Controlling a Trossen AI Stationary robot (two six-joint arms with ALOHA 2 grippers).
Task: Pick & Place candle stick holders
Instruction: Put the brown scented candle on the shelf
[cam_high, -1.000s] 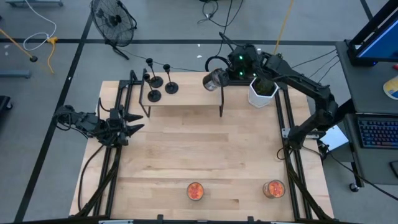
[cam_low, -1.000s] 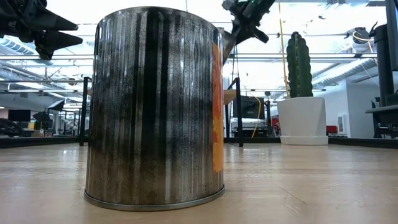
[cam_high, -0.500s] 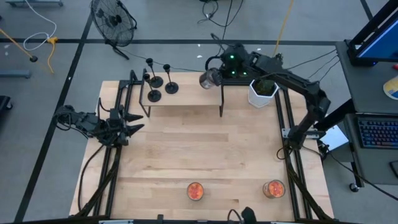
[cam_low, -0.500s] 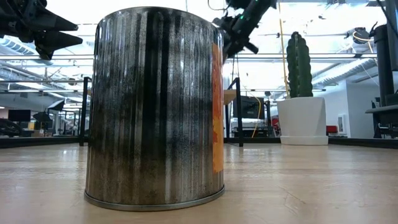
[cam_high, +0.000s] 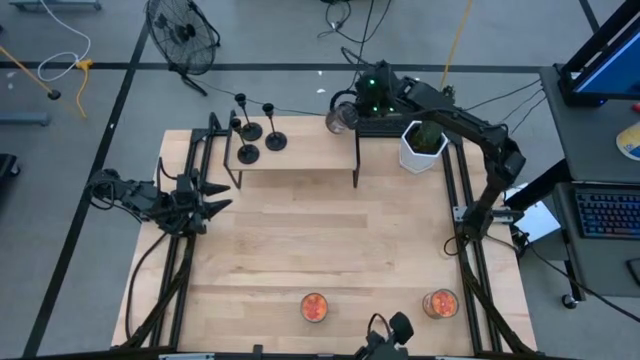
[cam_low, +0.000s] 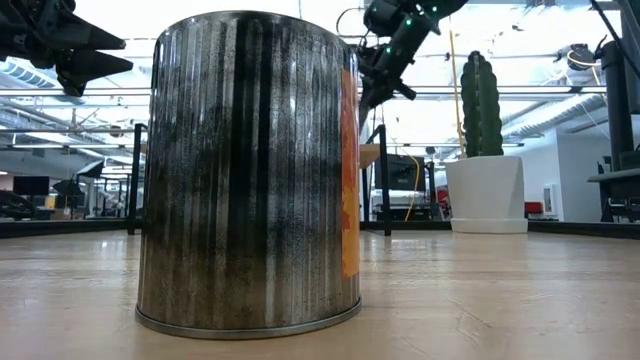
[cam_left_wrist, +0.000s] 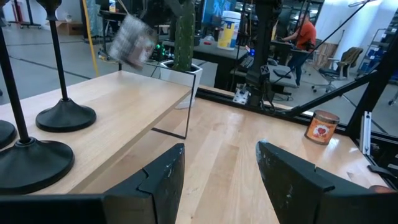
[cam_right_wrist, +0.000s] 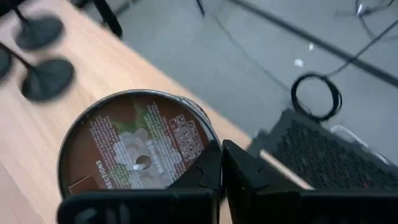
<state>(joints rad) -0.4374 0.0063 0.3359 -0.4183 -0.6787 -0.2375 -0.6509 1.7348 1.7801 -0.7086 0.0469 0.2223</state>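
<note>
Three black candle stick holders (cam_high: 248, 131) (cam_high: 274, 141) (cam_high: 247, 153) stand on their disc bases at the left end of a raised wooden shelf (cam_high: 300, 158). In the left wrist view two of their bases (cam_left_wrist: 65, 116) (cam_left_wrist: 28, 163) show close by. My right gripper (cam_high: 351, 114) is above the shelf's far right corner, shut on a silvery clear glass jar (cam_high: 340, 119). My left gripper (cam_high: 218, 197) waits open at the table's left side, level, with nothing between its fingers (cam_left_wrist: 158, 180). My right gripper holds the silvery jar at the edge of its round wall (cam_right_wrist: 208, 144), between the shut fingers (cam_right_wrist: 236, 171). The fingers slant down from the table's right. The jar's labelled round face (cam_right_wrist: 137, 155) is turned toward the wrist, and the jar hangs tilted (cam_left_wrist: 132, 41), clear of the shelf.
A white pot with a cactus (cam_high: 422, 147) stands at the shelf's right end, beside my right arm. Two orange-filled jars (cam_high: 313, 307) (cam_high: 439, 303) stand near the table's front edge; one of them fills the low view (cam_low: 250, 170). Bare wood lies between.
My right gripper has carried the silvery jar a short way toward the table's far edge above the shelf's right end, sinking a little and rolling at the wrist. The jar stays in its hold, clear of the shelf.
</note>
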